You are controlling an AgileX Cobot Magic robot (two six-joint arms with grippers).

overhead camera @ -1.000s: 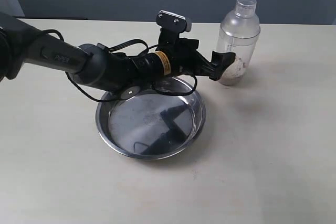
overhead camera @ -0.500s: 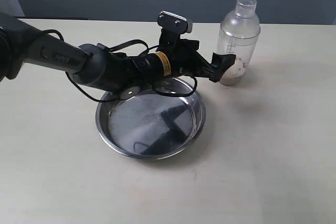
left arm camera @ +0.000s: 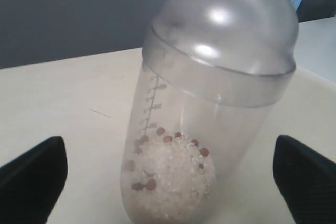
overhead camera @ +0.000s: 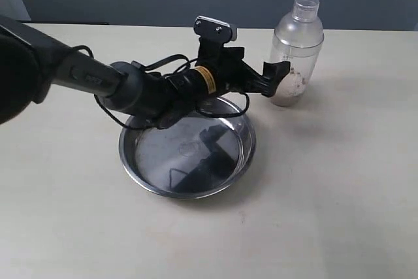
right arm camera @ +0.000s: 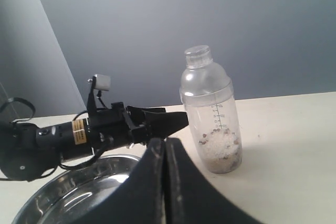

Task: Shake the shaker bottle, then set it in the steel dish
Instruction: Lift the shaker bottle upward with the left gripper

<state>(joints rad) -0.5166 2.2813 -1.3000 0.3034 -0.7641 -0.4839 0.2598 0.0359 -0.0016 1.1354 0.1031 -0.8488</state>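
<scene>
The clear shaker bottle [overhead camera: 298,44] stands upright on the table, behind and to the right of the steel dish [overhead camera: 132,159]. Whitish grains with dark specks fill its bottom [left arm camera: 176,182]. My left gripper [overhead camera: 278,78] reaches across above the dish's far rim and is open. Its dark fingers [left arm camera: 32,178] stand wide on either side of the bottle's lower part and do not touch it. My right gripper [right arm camera: 165,148] is shut on nothing and does not show in the exterior view. From it I see the bottle [right arm camera: 210,114], the left gripper [right arm camera: 165,121] and the dish [right arm camera: 50,198].
The left arm and its cables [overhead camera: 137,86] hang over the dish's back half. A grey wall runs behind the beige table [overhead camera: 339,181].
The left gripper has edged toward the bottle, and the arm has shifted a little. The bottle and the dish have not moved.
</scene>
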